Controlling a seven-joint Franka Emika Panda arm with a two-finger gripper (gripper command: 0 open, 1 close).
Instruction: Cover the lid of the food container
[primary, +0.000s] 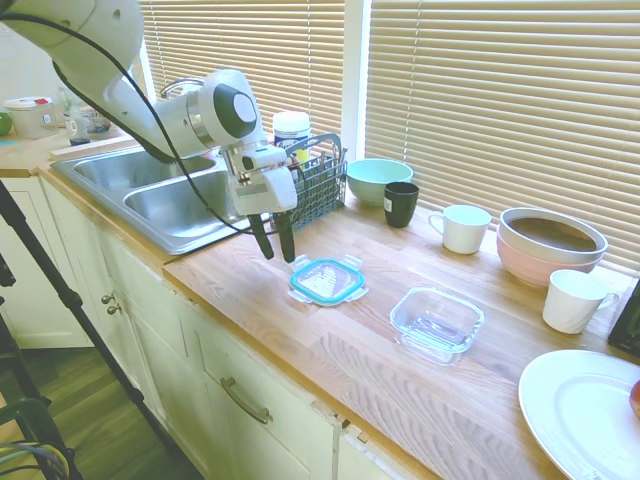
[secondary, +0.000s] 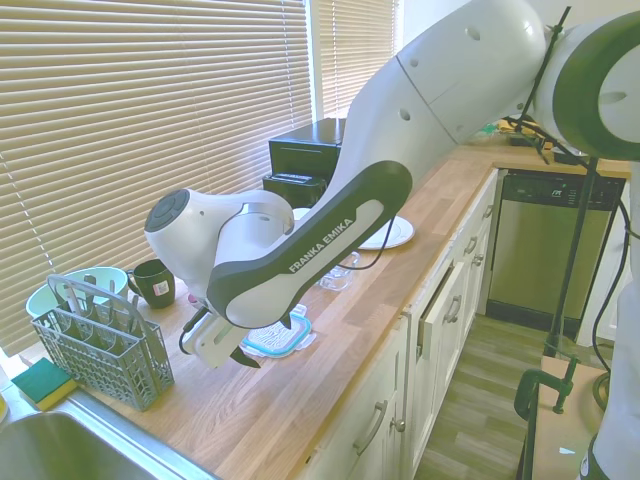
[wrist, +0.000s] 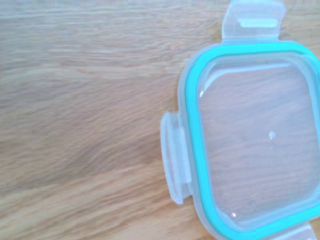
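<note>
**Lid not yet picked up; container stands open**

While the flat clear plastic lid with its teal rim and snap tabs (primary: 327, 280) lies on the wooden countertop (primary: 400, 370), nothing of the covering is done. The shallow, rounded-square clear glass food container (primary: 437, 322) sits near it, apart and uncovered. The white arm's two-finger gripper (primary: 273, 250) hangs just beside the lid on the sink side, above the wood, its dark fingers wide apart and holding nothing. The wrist view shows the lid (wrist: 252, 140) off to one side, so I judge the grasp, carry and placing all remain. Behind stand a grey wire cutlery basket (primary: 322, 180) and a mint-green bowl (primary: 377, 178).
</note>
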